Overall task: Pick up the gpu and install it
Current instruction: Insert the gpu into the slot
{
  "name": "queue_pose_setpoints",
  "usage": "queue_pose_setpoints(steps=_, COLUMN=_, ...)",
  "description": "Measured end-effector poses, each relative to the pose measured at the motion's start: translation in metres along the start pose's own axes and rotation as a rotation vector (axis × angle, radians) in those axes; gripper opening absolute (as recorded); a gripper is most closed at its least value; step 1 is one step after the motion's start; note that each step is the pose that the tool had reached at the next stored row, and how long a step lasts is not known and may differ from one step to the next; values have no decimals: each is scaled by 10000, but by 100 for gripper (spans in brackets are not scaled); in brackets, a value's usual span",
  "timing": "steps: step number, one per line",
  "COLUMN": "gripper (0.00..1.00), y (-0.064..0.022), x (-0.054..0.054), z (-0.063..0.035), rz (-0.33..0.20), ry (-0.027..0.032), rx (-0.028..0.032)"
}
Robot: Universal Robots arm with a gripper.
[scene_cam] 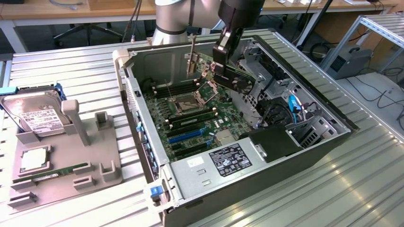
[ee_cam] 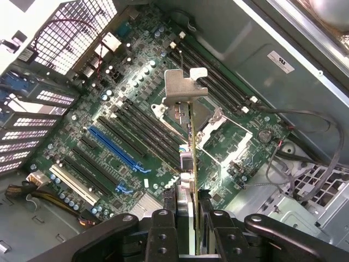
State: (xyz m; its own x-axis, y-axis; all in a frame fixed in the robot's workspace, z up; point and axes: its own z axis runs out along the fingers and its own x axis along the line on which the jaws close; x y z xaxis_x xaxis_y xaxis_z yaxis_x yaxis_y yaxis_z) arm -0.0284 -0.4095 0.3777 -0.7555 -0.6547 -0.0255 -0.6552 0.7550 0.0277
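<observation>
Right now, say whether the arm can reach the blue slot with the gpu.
Probably yes: the claw holds the gpu above the open case, and nothing covers the blue slot.

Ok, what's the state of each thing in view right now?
Gripper: shut on gpu.
Gpu: held above the motherboard, not seated.
Case: on its side, open.
Blue slot: empty.
Hard drive: on the tray, outside the case.
RAM stick: on the tray.
</observation>
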Motion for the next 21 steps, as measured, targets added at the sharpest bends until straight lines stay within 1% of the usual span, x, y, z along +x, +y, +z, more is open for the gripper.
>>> queue_pose_setpoints(steps=21, gripper=27, y=0, x=0, z=0, rz=-424, ry=11, rx=-11)
